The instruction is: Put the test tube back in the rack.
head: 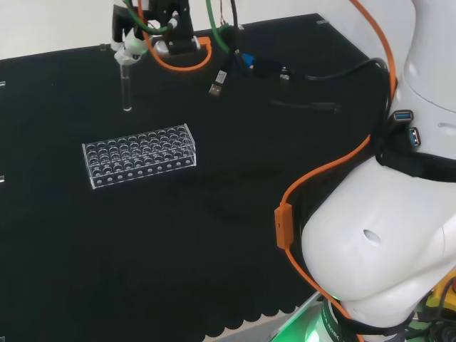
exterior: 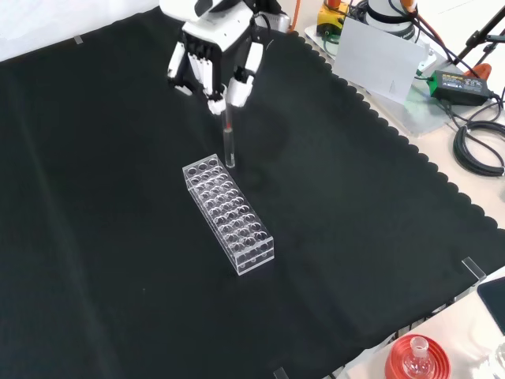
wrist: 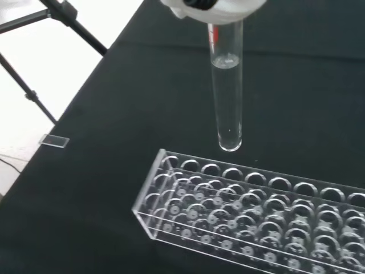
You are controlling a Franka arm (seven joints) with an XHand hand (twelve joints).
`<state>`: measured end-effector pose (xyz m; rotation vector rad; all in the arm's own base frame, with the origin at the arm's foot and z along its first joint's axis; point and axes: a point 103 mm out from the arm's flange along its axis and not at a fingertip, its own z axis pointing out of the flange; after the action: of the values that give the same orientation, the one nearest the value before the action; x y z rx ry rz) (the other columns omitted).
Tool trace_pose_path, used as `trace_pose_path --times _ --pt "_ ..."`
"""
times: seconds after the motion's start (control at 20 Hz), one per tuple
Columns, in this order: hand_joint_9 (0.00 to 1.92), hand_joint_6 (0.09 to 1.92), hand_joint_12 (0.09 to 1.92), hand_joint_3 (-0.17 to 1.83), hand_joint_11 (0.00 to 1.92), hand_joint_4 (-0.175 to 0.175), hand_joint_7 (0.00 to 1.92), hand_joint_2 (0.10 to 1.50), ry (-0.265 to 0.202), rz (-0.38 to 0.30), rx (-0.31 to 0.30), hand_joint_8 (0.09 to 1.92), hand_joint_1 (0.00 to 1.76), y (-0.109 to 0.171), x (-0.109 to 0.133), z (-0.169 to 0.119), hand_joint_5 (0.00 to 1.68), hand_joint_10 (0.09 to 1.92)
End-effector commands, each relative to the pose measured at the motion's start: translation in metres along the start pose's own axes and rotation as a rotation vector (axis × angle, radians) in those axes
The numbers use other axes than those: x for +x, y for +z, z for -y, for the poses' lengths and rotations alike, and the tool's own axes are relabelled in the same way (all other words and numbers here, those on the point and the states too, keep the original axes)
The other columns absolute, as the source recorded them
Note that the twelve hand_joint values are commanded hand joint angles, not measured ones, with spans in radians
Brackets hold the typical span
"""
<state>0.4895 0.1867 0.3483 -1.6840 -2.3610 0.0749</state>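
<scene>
We see matt black cloth over the counter, a glossy clear plastic rack, a smooth transparent test tube looking like glass, and the hand in shiny white and black plastic.

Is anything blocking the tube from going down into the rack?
Nothing visible does. The hand holds the test tube upright in the air near one end of the rack, whose holes look empty, with only black cloth around.

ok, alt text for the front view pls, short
The hand reaches in from the top of the view and holds a clear test tube upright in its fingers, its lower end close to the far end of an empty clear rack on the black cloth.
</scene>
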Motion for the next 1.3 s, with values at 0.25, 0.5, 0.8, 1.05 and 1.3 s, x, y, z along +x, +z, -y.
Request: trace_pose_path --times 0.25,0.5,0.8,1.05,1.3 --pt "1.41 0.24 1.37 -0.17 0.49 -0.175 1.52 1.02 -0.081 -0.035 0.019 0.39 1.43 0.019 0.045 -0.024 1.36 0.09" --pt "1.41 0.24 1.37 -0.17 0.49 -0.175 1.52 1.02 -0.099 -0.026 0.042 0.39 1.43 0.036 0.056 -0.034 1.36 0.09" --pt "1.42 0.24 1.37 -0.17 0.49 -0.175 1.52 1.02 -0.102 -0.030 0.067 0.38 1.43 0.057 0.061 -0.052 1.36 0.09" --pt "1.42 0.24 1.37 -0.17 0.49 -0.175 1.52 1.02 -0.108 -0.017 0.088 0.38 1.43 0.076 0.062 -0.069 1.36 0.09" --pt "1.42 0.24 1.37 -0.17 0.49 -0.175 1.52 1.02 -0.103 -0.015 0.095 0.38 1.43 0.083 0.058 -0.080 1.36 0.09"
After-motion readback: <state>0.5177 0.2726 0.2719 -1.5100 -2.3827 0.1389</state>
